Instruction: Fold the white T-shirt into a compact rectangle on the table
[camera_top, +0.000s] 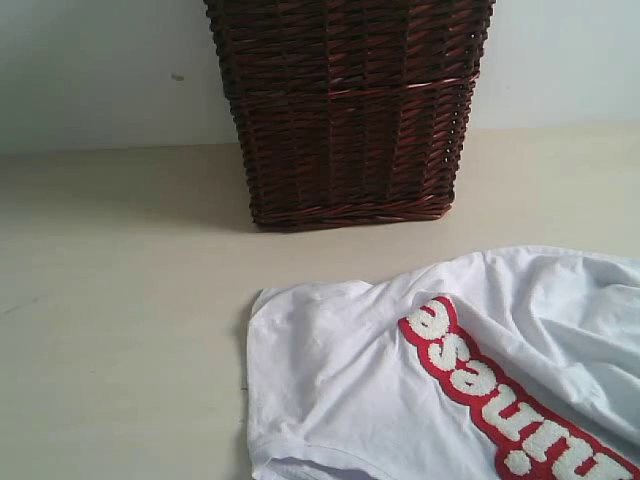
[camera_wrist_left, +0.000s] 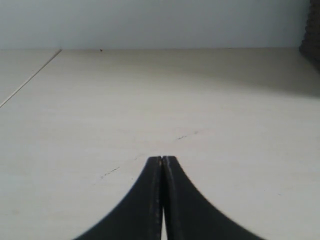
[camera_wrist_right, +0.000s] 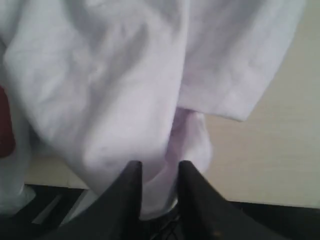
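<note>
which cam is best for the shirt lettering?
Exterior view: the lettering runs clear across the white T-shirt, cropped at the frame's edge. Right wrist view catches only a red sliver; left wrist view shows no shirt.

Dark brown wicker basket (camera_top: 350, 110), upright, its top cut off by the frame edge. Pale wall (camera_top: 100, 70) behind the basket. Small dark mark (camera_top: 177, 76) on the wall, left of the basket.
</note>
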